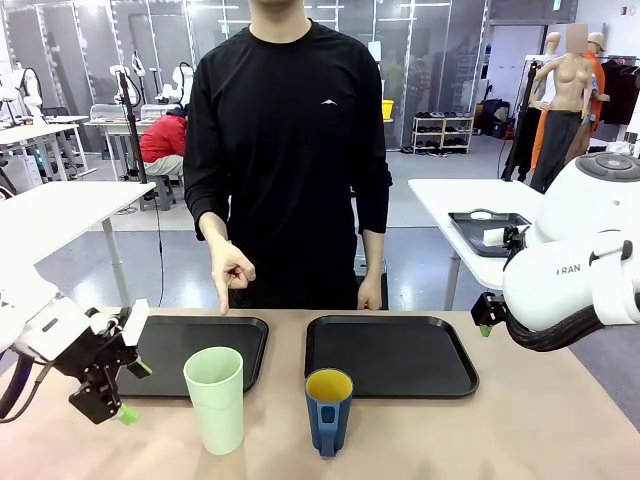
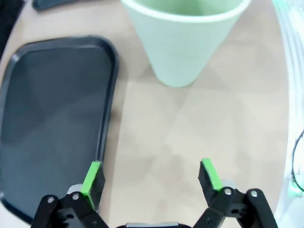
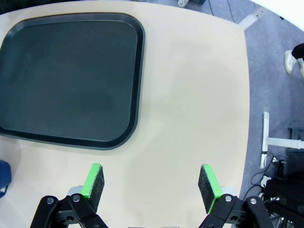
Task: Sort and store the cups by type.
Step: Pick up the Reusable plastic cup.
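A tall mint-green tumbler [image 1: 215,400] stands upright near the table's front edge, with a dark blue mug [image 1: 328,410] with a yellow inside to its right. My left gripper [image 1: 134,391] hovers open just left of the tumbler, fingers aimed toward it. In the left wrist view the tumbler [image 2: 183,42] is ahead of the open left gripper [image 2: 151,178], apart from it. My right gripper [image 1: 486,318] hangs at the right, beyond the right tray's far corner. In the right wrist view it [image 3: 151,183] is open over bare table, and a sliver of the blue mug [image 3: 4,173] shows at the left edge.
Two empty black trays lie side by side behind the cups: the left tray [image 1: 190,350] and the right tray [image 1: 390,355]. The person stands at the far side, one hand [image 1: 230,275] pointing a finger down at the left tray. The other hand [image 1: 370,293] rests at the table's far edge.
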`<action>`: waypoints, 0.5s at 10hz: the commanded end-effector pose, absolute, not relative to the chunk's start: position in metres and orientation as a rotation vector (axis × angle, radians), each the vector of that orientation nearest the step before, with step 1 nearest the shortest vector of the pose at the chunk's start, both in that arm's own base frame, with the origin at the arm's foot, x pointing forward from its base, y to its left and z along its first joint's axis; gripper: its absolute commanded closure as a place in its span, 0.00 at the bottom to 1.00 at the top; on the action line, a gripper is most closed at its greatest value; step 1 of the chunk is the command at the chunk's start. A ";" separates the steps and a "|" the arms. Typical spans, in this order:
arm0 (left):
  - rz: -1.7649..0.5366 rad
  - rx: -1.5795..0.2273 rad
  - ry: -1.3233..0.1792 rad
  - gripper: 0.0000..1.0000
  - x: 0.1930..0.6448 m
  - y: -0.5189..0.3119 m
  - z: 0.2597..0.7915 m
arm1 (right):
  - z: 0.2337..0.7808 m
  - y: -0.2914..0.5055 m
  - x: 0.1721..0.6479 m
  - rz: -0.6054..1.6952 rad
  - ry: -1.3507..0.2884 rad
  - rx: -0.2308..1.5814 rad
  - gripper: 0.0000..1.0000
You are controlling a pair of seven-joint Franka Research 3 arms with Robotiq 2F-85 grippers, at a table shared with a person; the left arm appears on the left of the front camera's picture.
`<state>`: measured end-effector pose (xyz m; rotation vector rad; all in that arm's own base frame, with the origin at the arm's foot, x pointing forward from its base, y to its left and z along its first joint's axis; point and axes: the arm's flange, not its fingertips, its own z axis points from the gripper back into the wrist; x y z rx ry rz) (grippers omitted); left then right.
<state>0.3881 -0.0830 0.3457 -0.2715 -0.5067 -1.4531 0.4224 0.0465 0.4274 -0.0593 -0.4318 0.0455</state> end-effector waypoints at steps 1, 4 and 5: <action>-1.478 -0.360 -0.554 0.00 0.393 -0.070 0.322 | 0.427 0.046 0.423 0.046 -0.431 -0.059 0.00; -1.515 -0.533 -0.636 0.00 0.394 -0.063 0.315 | 0.427 0.046 0.423 0.046 -0.431 -0.059 0.00; -1.488 -0.407 -0.593 0.00 0.383 -0.069 0.331 | 0.427 0.046 0.423 0.046 -0.431 -0.059 0.00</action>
